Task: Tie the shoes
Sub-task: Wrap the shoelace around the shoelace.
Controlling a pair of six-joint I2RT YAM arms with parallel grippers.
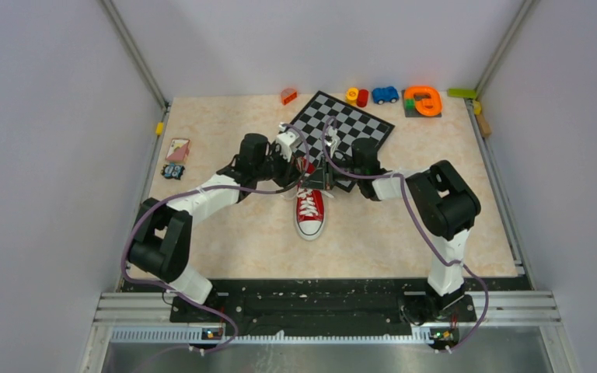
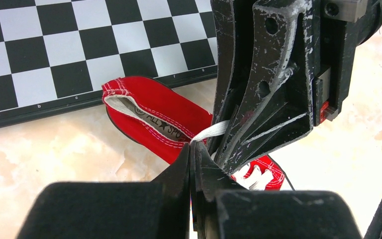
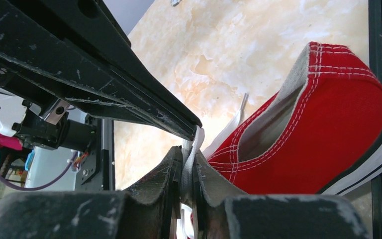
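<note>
The red shoe lies mid-table, white toe cap toward the arms and heel by the chessboard. Both grippers meet tip to tip just above its open heel end. In the left wrist view my left gripper is shut, and a white lace runs taut from its tips over the red canvas. The right gripper's fingers cross directly in front of it. My right gripper has the white lace pinched between its pads, beside the shoe's collar. From above, the left gripper and right gripper nearly touch.
A chessboard lies right behind the shoe's heel. Small toys line the back edge: an orange block, a blue car, an orange ring. A card lies at the left edge. White walls enclose the table.
</note>
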